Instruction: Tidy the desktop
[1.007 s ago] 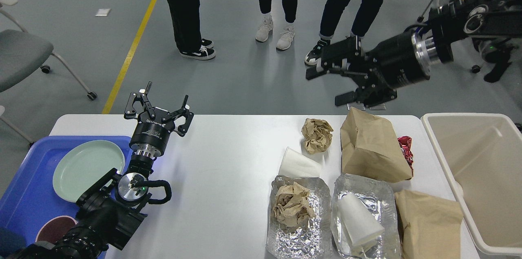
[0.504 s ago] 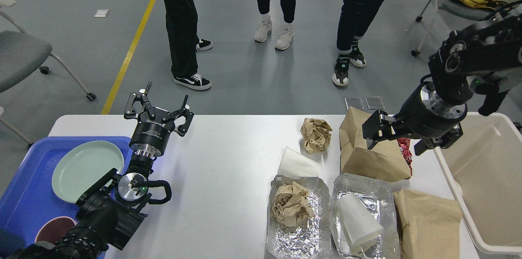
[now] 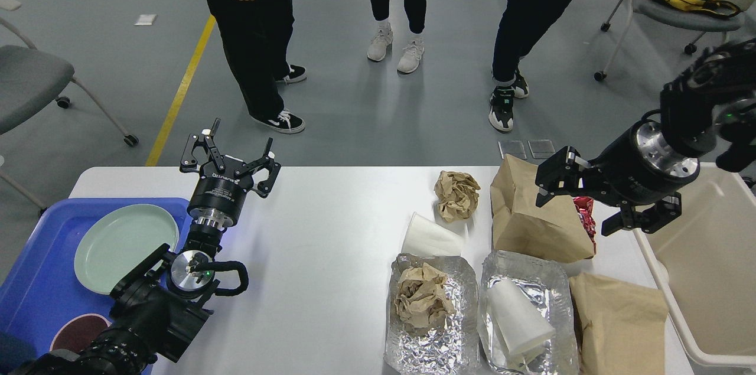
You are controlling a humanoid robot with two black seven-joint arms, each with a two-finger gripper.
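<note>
The white desktop [image 3: 319, 245] carries litter on its right half: a crumpled brown paper ball [image 3: 456, 193], a tipped white cup [image 3: 430, 237], a large brown bag [image 3: 534, 209], a red wrapper [image 3: 586, 215], two foil trays [image 3: 430, 339] [image 3: 555, 280] holding a paper wad [image 3: 422, 298] and a white cup [image 3: 521, 319], and a second brown bag [image 3: 620, 322]. My right gripper [image 3: 576, 198] hangs open above the large bag's right side and the red wrapper, holding nothing. My left gripper [image 3: 229, 156] stands open and empty over the table's far left edge.
A blue tray [image 3: 35, 280] at the left holds a pale green plate [image 3: 125, 246] and a dark bowl [image 3: 80, 332]. A beige bin [image 3: 703, 257] stands at the right edge. Three people stand beyond the table; chairs [image 3: 29, 77] [image 3: 679, 3] sit at both sides.
My right arm swung from high beyond the table's far edge down and right, settling over the large bag and red wrapper. The people shifted. The left arm stayed still.
</note>
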